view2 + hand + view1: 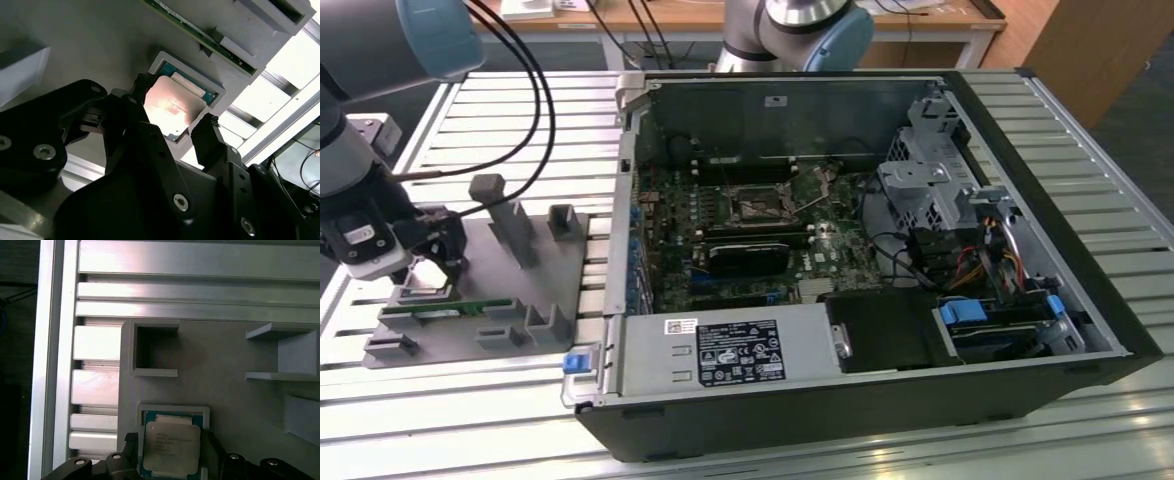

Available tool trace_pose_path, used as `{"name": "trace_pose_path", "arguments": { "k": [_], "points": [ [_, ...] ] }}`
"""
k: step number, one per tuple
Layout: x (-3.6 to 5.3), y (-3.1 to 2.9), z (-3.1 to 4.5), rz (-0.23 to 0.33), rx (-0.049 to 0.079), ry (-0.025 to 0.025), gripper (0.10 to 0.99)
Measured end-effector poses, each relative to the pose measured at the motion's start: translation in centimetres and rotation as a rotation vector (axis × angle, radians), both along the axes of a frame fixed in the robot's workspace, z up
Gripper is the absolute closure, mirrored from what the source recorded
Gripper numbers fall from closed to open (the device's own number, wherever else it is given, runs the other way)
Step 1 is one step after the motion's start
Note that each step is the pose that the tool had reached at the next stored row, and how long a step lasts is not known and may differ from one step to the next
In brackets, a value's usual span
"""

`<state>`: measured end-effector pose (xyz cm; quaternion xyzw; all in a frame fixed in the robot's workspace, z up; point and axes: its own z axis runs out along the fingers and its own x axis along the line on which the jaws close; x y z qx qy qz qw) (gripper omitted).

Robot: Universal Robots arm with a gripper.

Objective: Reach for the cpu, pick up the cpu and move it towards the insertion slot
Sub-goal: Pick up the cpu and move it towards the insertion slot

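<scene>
The cpu (172,107) is a small silvery square chip, resting in its pale-rimmed pocket (216,95) in the grey fixture. My gripper (176,104) is open around it, with one black fingertip (144,84) at one edge and the other at the opposite edge. In the first wrist view the cpu (172,444) sits inside the pocket frame, between the fingers of the gripper (171,441). In the exterior view the gripper (427,272) hangs over the fixture at the exterior view's left. The insertion slot (758,207) lies on the motherboard inside the open computer case, far to the exterior view's right of the gripper.
The grey fixture (520,290) has raised posts and holds a thin green memory stick (454,310) beside the pocket. The black computer case (1067,200) has tall walls, a power supply (720,355) at the front and drive cages. Cables trail from my arm.
</scene>
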<state>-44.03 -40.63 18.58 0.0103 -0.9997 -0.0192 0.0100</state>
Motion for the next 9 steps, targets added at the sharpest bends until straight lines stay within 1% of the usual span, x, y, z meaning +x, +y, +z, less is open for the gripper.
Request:
{"name": "trace_pose_path", "arguments": {
  "k": [4,5,7,8,9],
  "points": [
    [0.00,0.00,-0.19,0.000,0.000,-0.0001,0.451],
    [0.00,0.00,-0.20,0.000,0.000,-0.0001,0.467],
    [-0.01,0.01,-0.20,0.000,0.000,0.0001,0.467],
    [0.00,0.01,-0.21,0.000,0.000,0.0000,0.537],
    [0.00,0.01,-0.21,0.000,0.000,0.0000,0.537]
  ]
}}
